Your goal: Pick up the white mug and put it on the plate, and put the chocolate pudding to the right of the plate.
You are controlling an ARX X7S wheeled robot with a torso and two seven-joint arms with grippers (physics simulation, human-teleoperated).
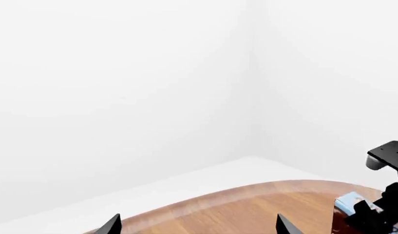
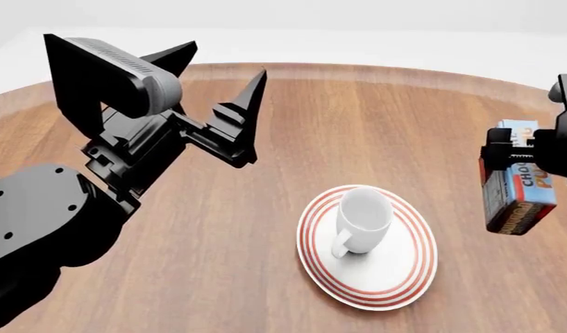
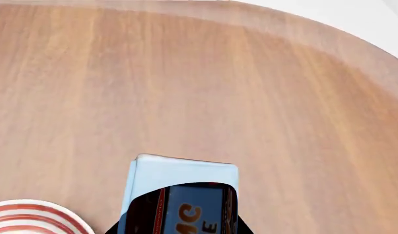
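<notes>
The white mug (image 2: 363,220) stands upright on the plate (image 2: 408,277), a round white plate with red rings, in the head view. My right gripper (image 2: 513,154) is shut on the chocolate pudding (image 2: 516,198), a blue and brown box, and holds it above the table to the right of the plate. In the right wrist view the box (image 3: 179,195) fills the lower middle and the plate's rim (image 3: 29,217) shows beside it. My left gripper (image 2: 223,94) is open and empty, raised over the table left of the plate. Its fingertips (image 1: 111,226) show in the left wrist view.
The round wooden table (image 2: 376,125) carries everything; its far curved edge (image 1: 205,202) shows against white floor and walls. My right arm and the box (image 1: 381,214) appear at the side of the left wrist view.
</notes>
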